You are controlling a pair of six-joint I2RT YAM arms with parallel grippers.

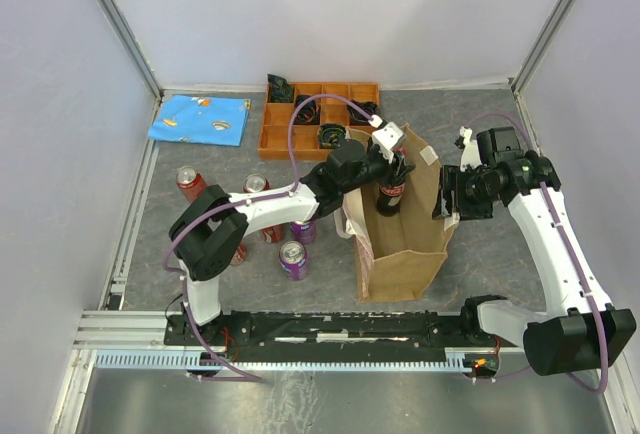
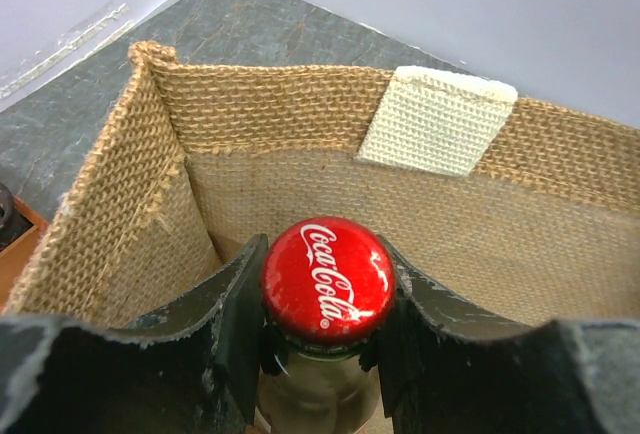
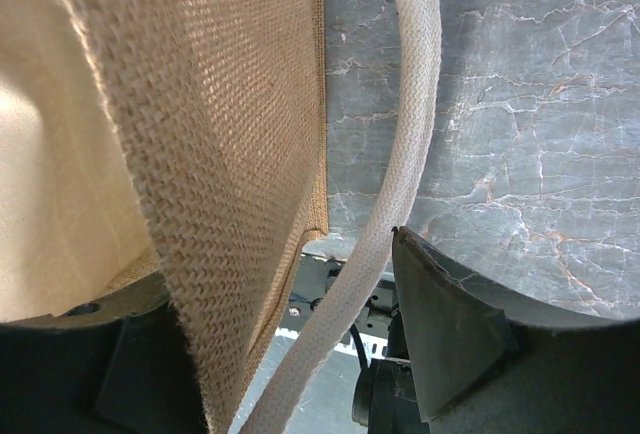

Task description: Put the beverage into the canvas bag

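Nearly done: the left tool (image 2: pixel 325 299) pinches the bottle (image 1: pixel 390 192) by its neck, partway inside the bag (image 1: pixel 405 254), whose rim the right tool (image 1: pixel 447 197) straddles, jaws spread; lowering and release remain.

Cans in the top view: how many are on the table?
6, probably: one red can far left, one behind the left arm, two purple cans left of the canvas bag, two red half hidden under that arm.
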